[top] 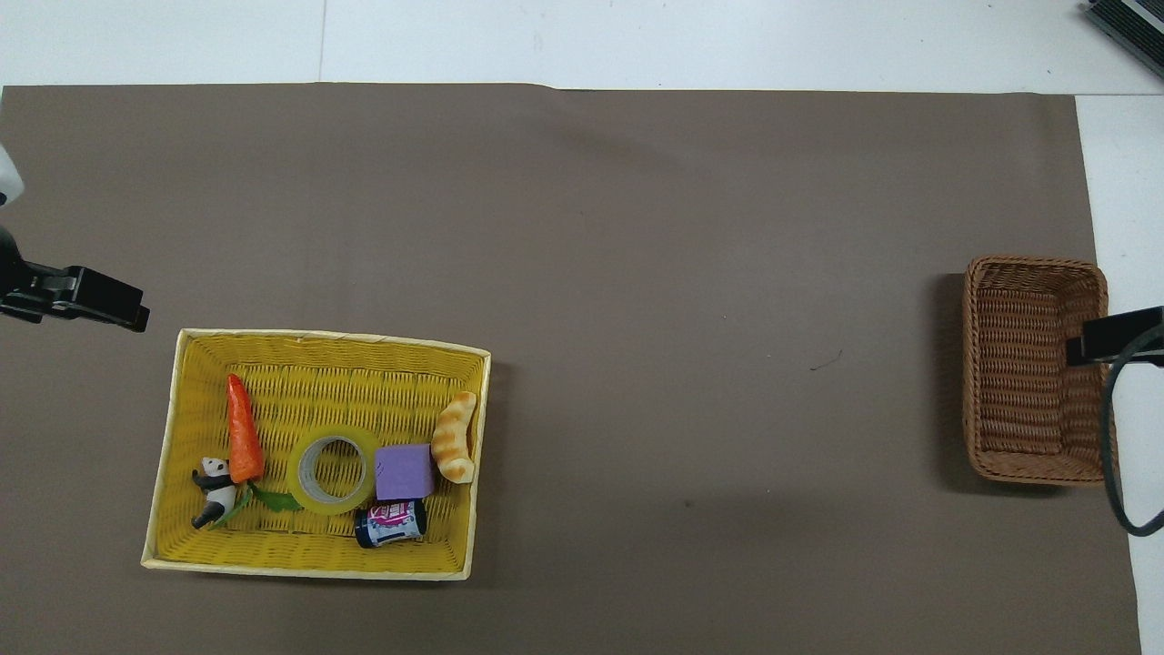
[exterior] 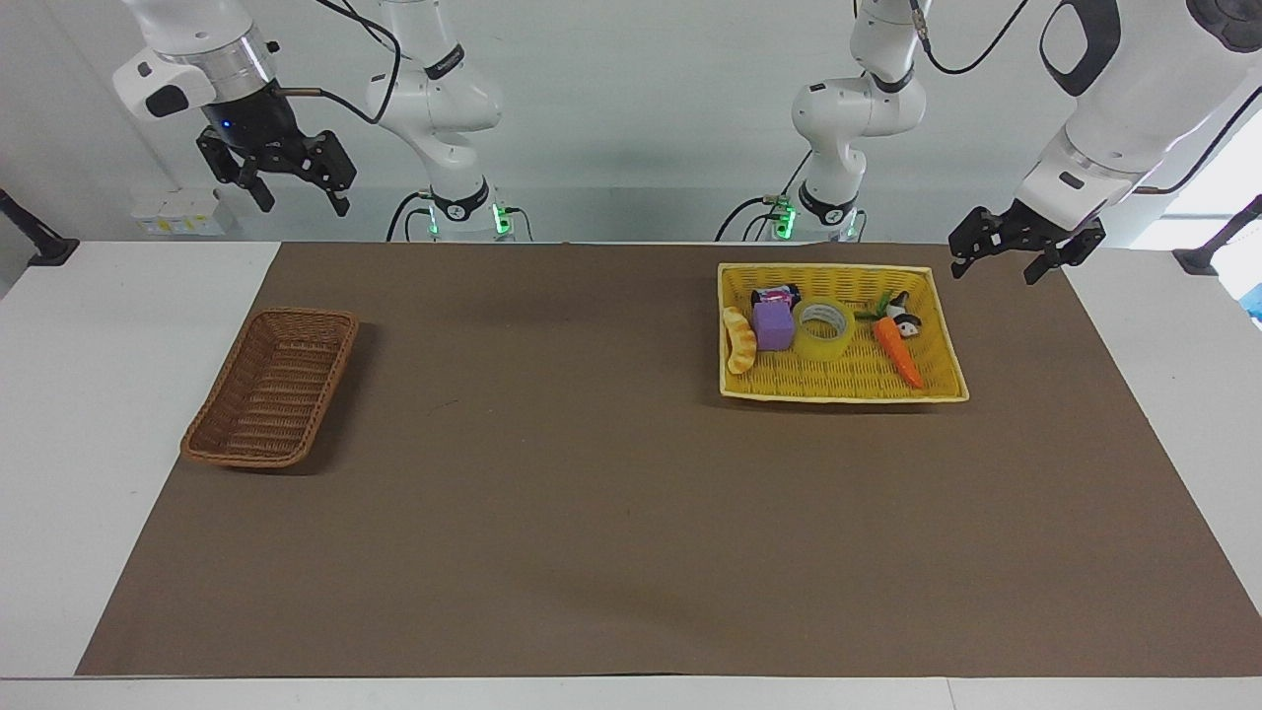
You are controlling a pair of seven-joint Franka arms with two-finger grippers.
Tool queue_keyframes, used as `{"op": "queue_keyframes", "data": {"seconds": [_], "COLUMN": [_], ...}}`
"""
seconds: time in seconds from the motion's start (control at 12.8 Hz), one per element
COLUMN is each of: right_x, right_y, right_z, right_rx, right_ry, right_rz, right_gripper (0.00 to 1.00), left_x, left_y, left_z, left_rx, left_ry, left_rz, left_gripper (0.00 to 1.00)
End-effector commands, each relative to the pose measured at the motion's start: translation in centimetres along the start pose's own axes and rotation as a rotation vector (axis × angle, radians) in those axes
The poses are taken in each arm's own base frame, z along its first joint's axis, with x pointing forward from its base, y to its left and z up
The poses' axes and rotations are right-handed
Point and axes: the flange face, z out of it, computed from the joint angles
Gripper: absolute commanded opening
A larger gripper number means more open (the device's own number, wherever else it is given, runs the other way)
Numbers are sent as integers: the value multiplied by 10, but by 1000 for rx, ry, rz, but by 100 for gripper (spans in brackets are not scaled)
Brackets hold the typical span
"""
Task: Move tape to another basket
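Observation:
The tape [exterior: 824, 328] [top: 332, 473], a translucent yellow roll, lies flat in the yellow basket [exterior: 838, 392] [top: 318, 350], between a purple cube [exterior: 773, 325] and a toy carrot [exterior: 897, 350]. The brown wicker basket [exterior: 271, 390] [top: 1037, 368] stands with nothing in it at the right arm's end of the mat. My left gripper [exterior: 998, 264] hangs open and holds nothing, over the mat beside the yellow basket's corner. My right gripper [exterior: 303, 200] waits open, high over the right arm's end of the table. One of each gripper's fingers [top: 95, 300] [top: 1117, 335] shows in the overhead view.
The yellow basket also holds a bread piece [top: 453, 437], a small can [top: 391, 525] and a panda figure [top: 214, 482]. A brown mat [exterior: 592, 493] covers most of the white table. Both arm bases [exterior: 458, 212] stand at the table's edge.

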Motion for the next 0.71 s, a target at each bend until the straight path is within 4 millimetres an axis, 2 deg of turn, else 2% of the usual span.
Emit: {"op": "queue_keyframes", "data": {"seconds": [0.0,0.47,0.63], "right_x": [0,0,0], "right_y": [3,2,2], "right_z": [-3,-3,-3], "right_rx": [0,-1,-1], "right_ry": [-4,-4,-4], "right_rz": [-18,-20,-20], "right_gripper": [100,100,100], "left_x": [-6,-9,-18], "left_y": [-1,-1,0], "left_z": [-4,0,6], "left_rx": [12,12,12], "left_ry": [-3,-16,-23], "left_rz": [1,0,-1], "left_gripper": [100,100,100]}}
